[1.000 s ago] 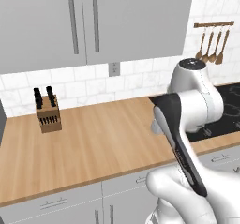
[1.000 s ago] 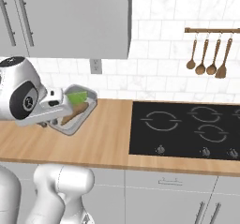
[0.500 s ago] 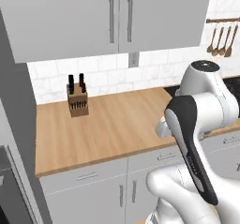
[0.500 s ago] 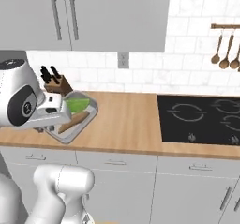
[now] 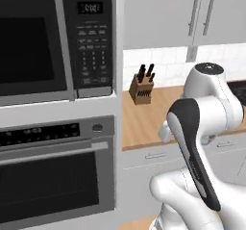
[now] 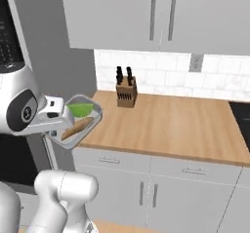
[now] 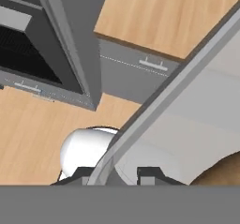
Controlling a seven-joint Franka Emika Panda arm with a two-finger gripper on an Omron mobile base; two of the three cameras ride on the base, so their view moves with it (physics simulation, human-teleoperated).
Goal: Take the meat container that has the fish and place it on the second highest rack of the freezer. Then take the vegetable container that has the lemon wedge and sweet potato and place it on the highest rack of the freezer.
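Just changed: the whole outlook has swung left since a moment ago. That is the base travelling, not the kitchen shifting. The hanging spoons have gone off the right side, and only the hob's left edge still shows there.
Far left: a black-fronted microwave with a keypad (image 5: 53,36) now sits over a black-glass wall oven (image 5: 53,176) in a tall grey stack.
Hand: the two-finger gripper (image 6: 62,117) is clamped on the rim of the vegetable container (image 6: 100,114), a shallow light-grey rounded tub. The hand view has that rim running up between the finger tips.
Task's thing: the tub rides in the air, tilted, just off the left end of the counter and in front of the grey stack. Inside lie the green lemon wedge (image 6: 79,110) and a brown-orange sweet potato (image 6: 75,128).
Middle: a wooden knife block with dark handles (image 6: 126,91) stands at the back of the pale wooden counter (image 6: 185,125), well apart from the tub.
Right: grey wall cabinets with bar handles (image 6: 161,12) hang above, well over the load.
What it means: this looks like the second carry, vegetables bound for the highest rack, with the drive to the freezer unfinished.
Edges: the counter's left corner and the stack's side panel are the near hazards.
Room: there is open floor below, and the carry needs a level tub.
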